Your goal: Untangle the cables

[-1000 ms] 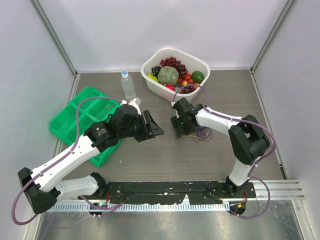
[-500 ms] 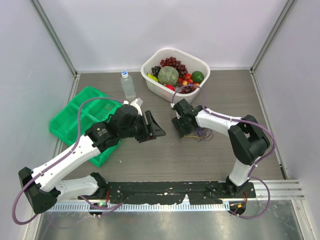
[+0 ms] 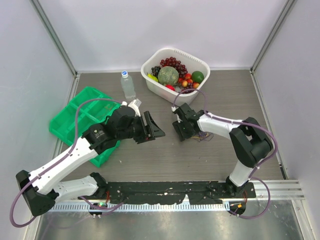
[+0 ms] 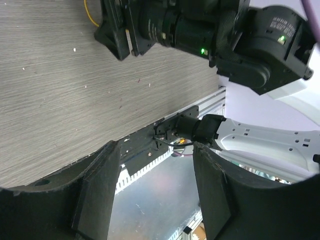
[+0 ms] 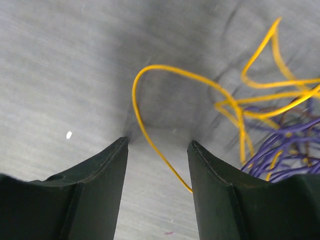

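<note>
Top view: bright, even, diffuse overhead light. Soft shadows under arms on table (image 3: 150, 160). Faint sheen on metal strip (image 3: 175, 222) at 6 o'clock. Sharp throughout.
Left wrist view: dimmer. Left gripper's fingers (image 4: 95, 195) at 6 o'clock near-black, soft. White arm casing (image 4: 270, 145) at 4 o'clock bright.
Right wrist view: broad dark shadow from 12 o'clock to centre. Yellow cable (image 5: 134, 100) soft. Purple cables (image 5: 285, 145) at 3 o'clock blurred. Right gripper's fingers (image 5: 95, 195) out of focus.

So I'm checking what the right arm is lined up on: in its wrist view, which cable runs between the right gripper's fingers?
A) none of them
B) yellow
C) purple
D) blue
B: a loop of the yellow cable passes through the gap of the open right gripper, unclamped, while the purple cable lies bunched off to one side of the fingers.
</note>
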Available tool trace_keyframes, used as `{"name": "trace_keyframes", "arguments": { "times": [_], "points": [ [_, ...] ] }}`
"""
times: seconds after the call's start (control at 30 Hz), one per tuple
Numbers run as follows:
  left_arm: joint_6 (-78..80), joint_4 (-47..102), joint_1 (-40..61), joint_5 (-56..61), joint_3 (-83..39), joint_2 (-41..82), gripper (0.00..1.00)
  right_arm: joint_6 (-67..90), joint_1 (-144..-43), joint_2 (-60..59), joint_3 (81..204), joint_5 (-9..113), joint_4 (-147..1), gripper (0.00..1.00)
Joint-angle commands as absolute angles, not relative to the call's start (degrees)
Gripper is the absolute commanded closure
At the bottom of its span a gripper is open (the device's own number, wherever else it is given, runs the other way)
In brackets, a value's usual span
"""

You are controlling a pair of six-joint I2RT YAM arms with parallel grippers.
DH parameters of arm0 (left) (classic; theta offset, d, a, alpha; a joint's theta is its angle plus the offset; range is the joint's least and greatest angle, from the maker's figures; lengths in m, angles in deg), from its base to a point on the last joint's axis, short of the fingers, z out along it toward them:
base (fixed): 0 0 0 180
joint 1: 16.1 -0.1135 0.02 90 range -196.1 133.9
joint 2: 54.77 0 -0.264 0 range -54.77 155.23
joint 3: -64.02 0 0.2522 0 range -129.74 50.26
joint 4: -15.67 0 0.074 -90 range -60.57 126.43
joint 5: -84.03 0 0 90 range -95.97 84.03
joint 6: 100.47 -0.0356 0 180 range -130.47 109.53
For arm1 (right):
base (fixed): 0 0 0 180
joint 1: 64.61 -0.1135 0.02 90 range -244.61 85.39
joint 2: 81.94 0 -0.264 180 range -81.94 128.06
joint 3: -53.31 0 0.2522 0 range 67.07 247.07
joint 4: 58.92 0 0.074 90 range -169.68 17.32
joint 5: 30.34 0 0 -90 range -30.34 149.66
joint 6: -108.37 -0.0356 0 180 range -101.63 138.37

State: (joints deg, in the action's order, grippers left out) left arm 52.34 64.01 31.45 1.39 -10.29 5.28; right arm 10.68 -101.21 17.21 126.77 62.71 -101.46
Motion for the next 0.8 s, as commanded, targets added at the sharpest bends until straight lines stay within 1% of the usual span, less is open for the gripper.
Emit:
{"name": "trace_keyframes", "arguments": {
  "times": [0.0, 0.1, 0.23, 0.33, 0.37, 0.4, 0.43, 0.47, 0.5, 0.57, 0.63, 0.77],
  "points": [
    [52.28, 63.7, 31.27, 2.12, -10.47, 2.89, 0.37, 8.7, -103.54, 11.58, 122.01, 57.91, -100.19, 0.44],
    [52.63, 64.23, 31.18, 2.03, -9.95, 2.45, 0.36, 6.6, -104.6, 9.56, 121.04, 57.38, -100.2, 0.45],
    [56.4, 62.83, 31.36, 2.12, -7.58, 0.17, 0.36, 4.31, -106.36, 8.76, 120.25, 64.4, -100.02, 0.53],
    [61.23, 60.11, 31.27, 1.77, -3.63, -3.6, 0.36, 4.48, -108.64, 8.85, 119.1, 66.34, -98.18, 0.63],
    [62.9, 58.88, 31.27, 1.59, -2.05, -5.18, 0.36, 4.48, -108.73, 9.02, 119.19, 66.69, -98.0, 0.69],
    [64.75, 57.3, 31.27, 1.51, -0.64, -7.03, 0.36, 4.22, -109.08, 9.55, 119.36, 66.87, -97.74, 0.72],
    [66.33, 56.42, 31.27, 1.42, 0.85, -8.61, 0.36, 3.87, -109.26, 10.07, 119.89, 66.52, -97.65, 0.77],
    [67.56, 56.41, 31.36, 1.07, 2.17, -10.54, 0.36, 3.26, -109.17, 10.17, 120.24, 65.82, -96.78, 0.79],
    [68.45, 57.1, 31.18, 0.54, 2.71, -11.95, 0.36, 2.64, -109.26, 10.52, 120.85, 64.34, -96.42, 0.86],
    [69.33, 59.12, 31.27, -0.86, 3.33, -15.29, 0.36, 0.88, -109.26, 10.61, 121.99, 60.57, -94.84, 0.92],
    [69.77, 60.27, 31.27, -1.92, 3.85, -17.93, 0.35, -1.84, -109.17, 10.17, 122.79, 54.33, -93.26, 0.97],
    [71.35, 58.44, 31.36, -1.05, 6.04, -19.08, 0.35, -9.48, -109.17, 9.03, 122.88, 46.4, -87.56, 0.99]
  ]
}}
